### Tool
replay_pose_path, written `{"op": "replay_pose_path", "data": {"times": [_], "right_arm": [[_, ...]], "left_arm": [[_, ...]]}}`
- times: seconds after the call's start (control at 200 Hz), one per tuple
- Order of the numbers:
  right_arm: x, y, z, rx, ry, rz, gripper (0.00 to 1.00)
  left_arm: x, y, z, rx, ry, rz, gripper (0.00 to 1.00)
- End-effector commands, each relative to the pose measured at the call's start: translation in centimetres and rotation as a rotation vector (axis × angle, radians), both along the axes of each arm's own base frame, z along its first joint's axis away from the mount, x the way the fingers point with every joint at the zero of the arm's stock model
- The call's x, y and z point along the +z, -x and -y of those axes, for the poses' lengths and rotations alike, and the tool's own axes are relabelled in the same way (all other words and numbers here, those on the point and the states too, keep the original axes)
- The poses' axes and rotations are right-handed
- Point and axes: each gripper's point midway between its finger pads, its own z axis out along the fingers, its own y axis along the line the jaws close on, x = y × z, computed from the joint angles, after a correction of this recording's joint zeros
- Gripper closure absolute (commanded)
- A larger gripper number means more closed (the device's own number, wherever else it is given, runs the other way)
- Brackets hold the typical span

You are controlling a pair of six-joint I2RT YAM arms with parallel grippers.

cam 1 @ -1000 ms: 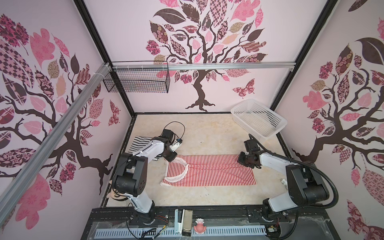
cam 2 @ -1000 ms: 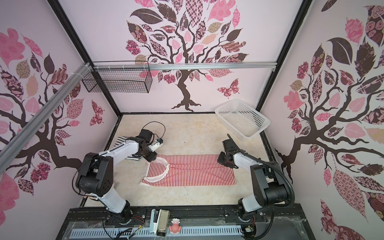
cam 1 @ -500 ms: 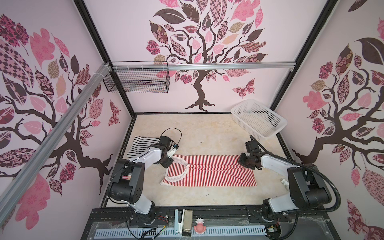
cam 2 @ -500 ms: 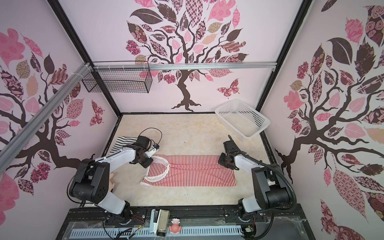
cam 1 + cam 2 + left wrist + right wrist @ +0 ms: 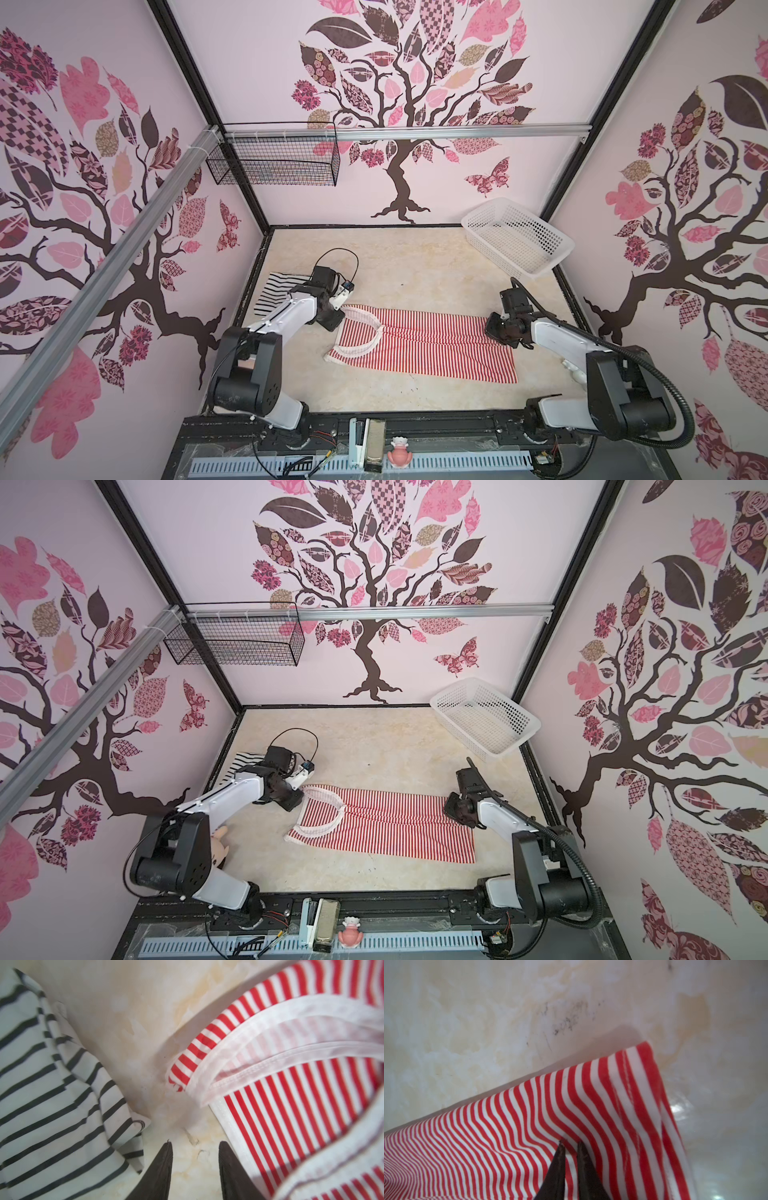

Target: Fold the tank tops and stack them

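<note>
Red-and-white tank top (image 5: 424, 349) is lying flat near the middle of the table (image 5: 415, 266) in both top views. Its long axis is running side to side, parallel to the near edge, with the white-trimmed neck end pointing toward the left edge and the hem toward the right edge. At the neck end the left gripper (image 5: 336, 321) is hovering; at the far hem corner the right gripper (image 5: 492, 330) is sitting on the cloth. Each arm is thus nearest its own end. The black-and-white tank top (image 5: 276, 291) is lying against the left edge, partly hidden by the left arm.

Left wrist view: the fingers (image 5: 164, 1167) are standing apart with only bare table between them, gripping nothing. The red-striped shoulder and its white trim are lying just beside one finger; the black-striped cloth is lying off to the other side, clear of it.

Right wrist view: the fingertips (image 5: 560, 1151) are nearly together, with a narrow gap showing. The stripes are puckering toward them and the hem corner is riding off the table, but the fingers are opening, so the pinch of cloth is judged as being let go.

Coming move, as judged: the left gripper is needing a short sideways shift onto the shoulder before the ends can be brought together.
</note>
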Motion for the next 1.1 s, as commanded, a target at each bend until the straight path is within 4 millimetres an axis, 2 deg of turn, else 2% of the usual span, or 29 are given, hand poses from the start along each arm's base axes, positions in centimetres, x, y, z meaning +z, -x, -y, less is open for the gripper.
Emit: {"op": "replay_pose_path", "data": {"times": [0.0,0.085,0.265,0.425,0.835,0.965,1.096], "right_arm": [[0.3,1.5,0.5,-0.01,0.012,-0.046,0.82],[0.5,1.4,0.5,-0.01,0.019,-0.045,0.79],[0.7,1.1,0.4,-0.014,0.012,-0.043,0.74],[0.7,1.2,0.6,-0.019,0.018,-0.043,0.74],[3.6,-0.7,-0.1,0.01,-0.011,0.048,0.65],[3.2,-0.9,-0.1,0.017,-0.004,0.041,0.65],[1.7,-0.5,0.0,0.016,0.001,0.003,0.66]], "left_arm": [[4.6,-1.6,3.1,-0.012,0.17,0.069,0.59],[5.0,-2.9,4.5,-0.027,0.191,0.072,0.58],[2.8,-5.5,6.3,-0.052,0.166,0.036,0.58],[0.7,-5.8,7.0,-0.063,0.148,-0.019,0.59],[-4.4,-3.5,4.4,-0.056,0.034,-0.105,0.59],[-5.2,-3.7,3.8,-0.053,0.021,-0.109,0.59],[-5.8,-4.3,3.4,-0.047,0.007,-0.119,0.59]]}}
